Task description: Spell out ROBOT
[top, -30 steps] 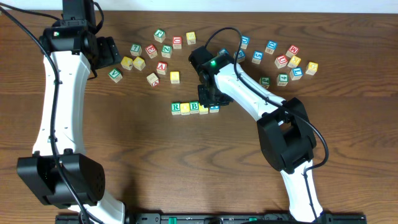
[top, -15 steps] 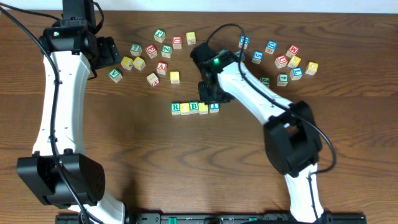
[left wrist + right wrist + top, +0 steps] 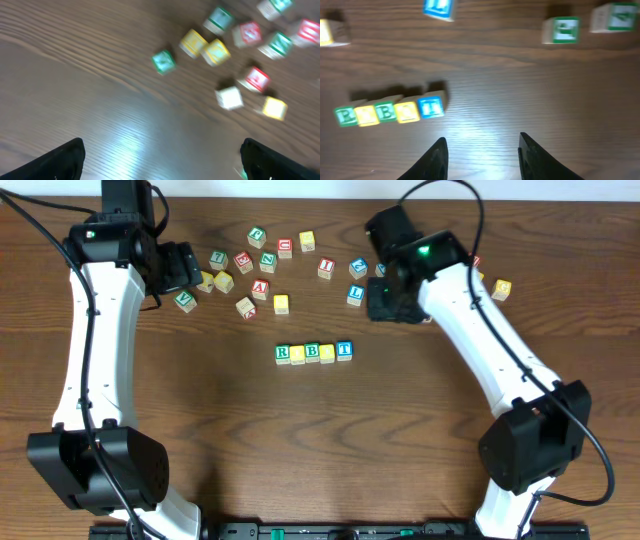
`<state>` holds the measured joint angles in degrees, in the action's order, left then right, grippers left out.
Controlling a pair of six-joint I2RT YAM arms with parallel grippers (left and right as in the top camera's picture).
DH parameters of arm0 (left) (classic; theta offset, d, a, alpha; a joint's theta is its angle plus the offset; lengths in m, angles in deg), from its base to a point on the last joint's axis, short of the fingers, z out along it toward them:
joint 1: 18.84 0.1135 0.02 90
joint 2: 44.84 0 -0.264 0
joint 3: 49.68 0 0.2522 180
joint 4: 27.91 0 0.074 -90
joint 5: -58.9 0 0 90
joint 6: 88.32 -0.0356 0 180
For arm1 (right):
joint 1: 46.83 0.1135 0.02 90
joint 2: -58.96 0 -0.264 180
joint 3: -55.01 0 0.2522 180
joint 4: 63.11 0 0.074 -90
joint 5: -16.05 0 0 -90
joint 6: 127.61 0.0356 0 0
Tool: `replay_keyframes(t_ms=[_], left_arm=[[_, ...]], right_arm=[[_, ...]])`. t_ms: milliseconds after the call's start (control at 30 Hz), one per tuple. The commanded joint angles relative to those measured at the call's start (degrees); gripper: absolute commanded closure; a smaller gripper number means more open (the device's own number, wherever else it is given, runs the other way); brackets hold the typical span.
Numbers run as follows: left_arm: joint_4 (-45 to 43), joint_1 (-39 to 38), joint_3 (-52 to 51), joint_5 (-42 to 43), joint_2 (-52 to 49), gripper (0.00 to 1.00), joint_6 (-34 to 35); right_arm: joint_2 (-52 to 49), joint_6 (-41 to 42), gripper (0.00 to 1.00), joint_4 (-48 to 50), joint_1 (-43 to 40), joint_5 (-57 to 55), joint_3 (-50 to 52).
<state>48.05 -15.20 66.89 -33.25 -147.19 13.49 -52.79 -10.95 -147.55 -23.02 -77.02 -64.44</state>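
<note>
The right gripper (image 3: 482, 144) hangs above the table (image 3: 300, 440) with its jaws spread and only bare wood between its 2 fingers (image 3: 437, 160). On every side of the fingertips the surface is free; the nearest thing is the row of 5 cubes, with a blue L cube (image 3: 439, 7) and a green-lettered cube (image 3: 561, 30), both well ahead of it near the far edge of its own view. The row (image 3: 314, 352) of 5 cubes lies ahead of this gripper and off to the left in its wrist camera, well apart from the fingers, with open wood all round the row. The left gripper (image 3: 161, 150) is spread wide, holding nothing, its fingers at the 2 sides of its view over empty grain. A green cube (image 3: 163, 61) and 2 yellow cubes (image 3: 193, 42) sit ahead of it, apart from the fingertips, among a loose scatter that is blurred here. The row sits far from this gripper, across a broad clear stretch. The row is straight, its cubes touching side to side: a green R cube (image 3: 283, 353), a yellow cube (image 3: 298, 354), a green B cube (image 3: 313, 352), a second yellow cube (image 3: 328, 353) and a blue T cube (image 3: 344, 350). The yellow faces seem to carry pale letters, too faint to read.
</note>
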Motion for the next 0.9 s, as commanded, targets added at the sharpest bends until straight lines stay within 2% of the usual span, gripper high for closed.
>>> replay_keyframes(t_ms=[0, 100, 133, 400, 700, 867], left_arm=[[1.0, -0.2, -0.7, 8.9, -1.3, 0.24, -0.1], [0.7, -1.4, -3.0, 9.4, -1.8, 0.80, -0.1], [0.4, -1.9, -4.0, 9.4, -2.0, 0.92, 0.2], [-5.5, -7.5, -13.9, 9.0, -4.6, 0.92, 2.1], [-9.5, -12.2, -16.5, 9.0, -10.1, 0.93, 2.0], [-10.5, -14.1, -16.5, 9.0, -13.5, 0.93, 2.0]], right_arm=[[0.1, -1.6, 0.58, -0.4, -2.6, -1.1, -0.4], [0.1, -3.8, 0.49, -0.3, -3.8, -1.2, -0.4], [0.1, -4.1, 0.48, -0.4, -4.1, -1.4, -0.3], [0.1, -4.1, 0.39, 0.4, -4.5, -1.5, -0.3], [0.1, -4.1, 0.08, 0.8, -4.5, -2.0, -0.3], [0.1, -4.0, 0.04, 1.1, -4.6, -2.9, -0.3]])
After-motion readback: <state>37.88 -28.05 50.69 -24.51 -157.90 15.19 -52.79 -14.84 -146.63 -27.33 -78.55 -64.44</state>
